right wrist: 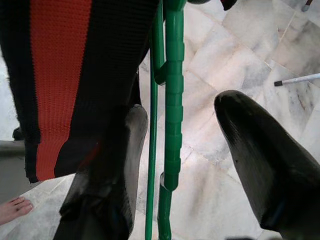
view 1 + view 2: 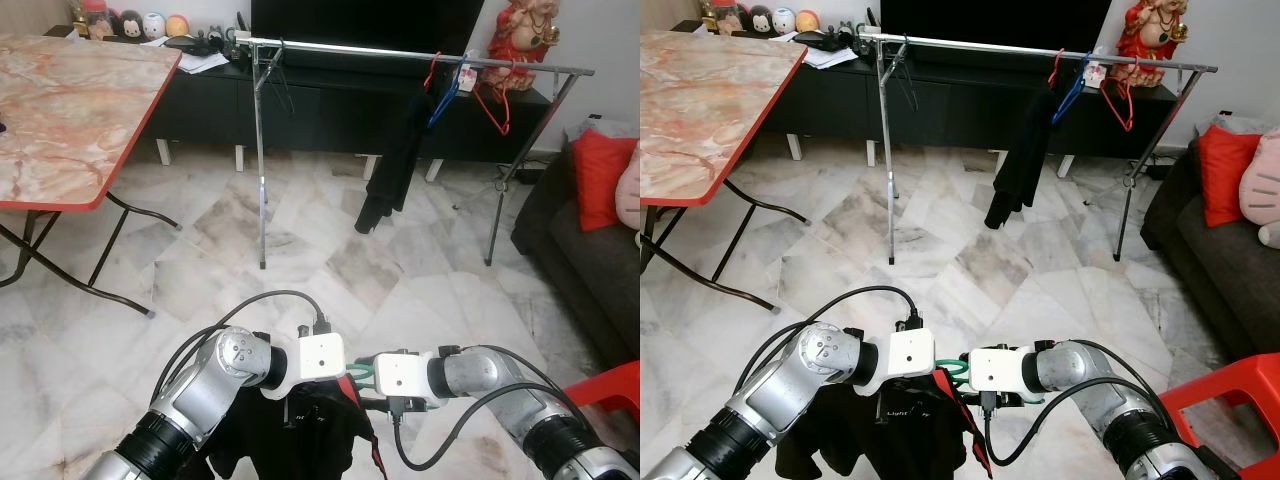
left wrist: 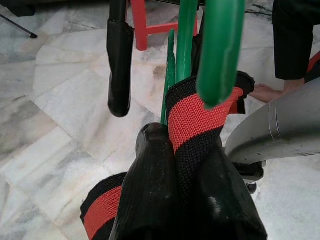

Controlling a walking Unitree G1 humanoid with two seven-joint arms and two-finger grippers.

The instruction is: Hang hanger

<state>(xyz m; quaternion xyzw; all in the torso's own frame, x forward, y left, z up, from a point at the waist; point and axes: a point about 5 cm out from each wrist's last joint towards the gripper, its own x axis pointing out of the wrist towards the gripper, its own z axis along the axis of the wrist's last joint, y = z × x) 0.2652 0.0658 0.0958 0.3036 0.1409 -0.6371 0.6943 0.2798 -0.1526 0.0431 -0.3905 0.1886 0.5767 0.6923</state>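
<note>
at the far left we see a folding table with a marbled pink top and a red rim, standing on the pale marble floor. behind it, a low black tv cabinet runs along the wall, with small figurines on its left end. in front of the cabinet stands a metal clothes rail; toward the rail's right end hang a black garment, a blue hanger and a red hanger.

low in the head views our two arms meet. our left gripper has its fingers spread, one finger standing clear and the other against a black-and-red knitted collar. the green hanger, our task's thing, sits between the two wrists, well short of the rail, with a black shirt draped on it and hanging below our arms. our right gripper is also spread, its fingers to either side of the hanger's green shaft without closing on it.

at the right edge we see a dark sofa with a red cushion, and a red plastic stool at the lower right corner. a bare foot of a person shows on the floor in the right wrist view.
</note>
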